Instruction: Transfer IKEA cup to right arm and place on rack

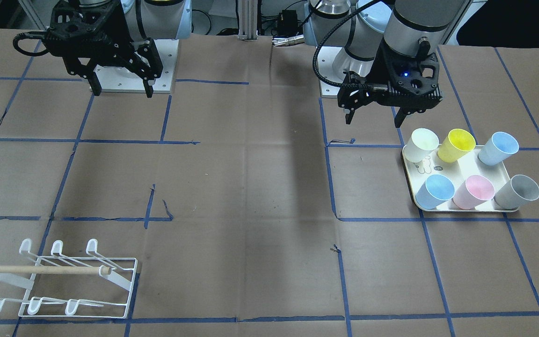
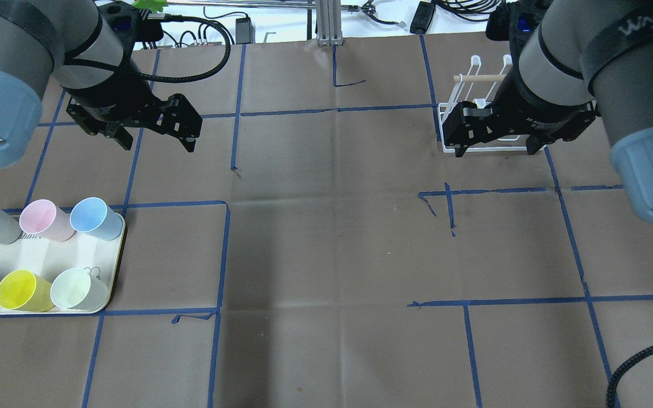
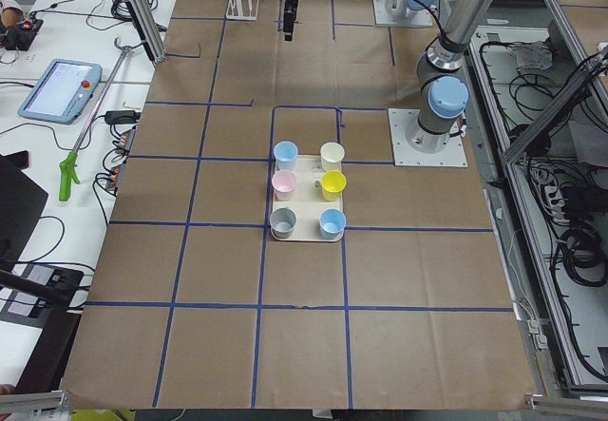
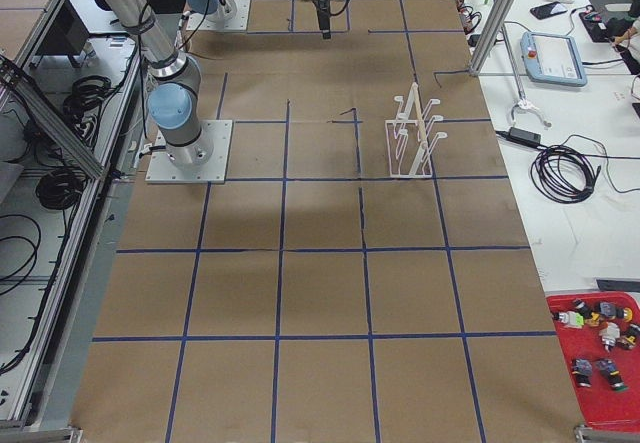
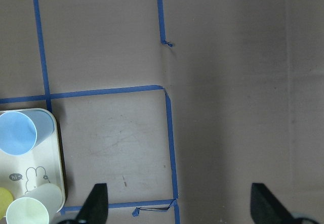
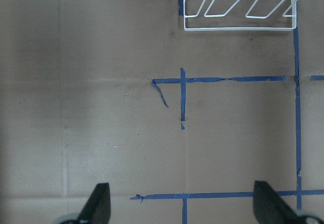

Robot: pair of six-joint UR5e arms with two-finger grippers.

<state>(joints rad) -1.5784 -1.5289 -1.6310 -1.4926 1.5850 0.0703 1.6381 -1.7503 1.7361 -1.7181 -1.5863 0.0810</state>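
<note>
Six cups (image 2: 95,218) stand upright on cream tray (image 2: 49,252), bunny print "hi", surface (image 2: 326,226) left. Left tool (image 2: 159,145) wide open, empty, near tray. Right tool (image 2: 494,151) wide open, empty. Rack (image 2: 444,122) far right, apart. Strap (image 2: 638,25) reads "WANJE".

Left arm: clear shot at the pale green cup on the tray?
Likely yes: left gripper is open, empty, hovering near the tray; pale green cup stands upright with nothing over it.

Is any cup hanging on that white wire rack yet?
No, the white wire rack has bare prongs; all six pastel plastic cups stand on the cream tray.
</note>
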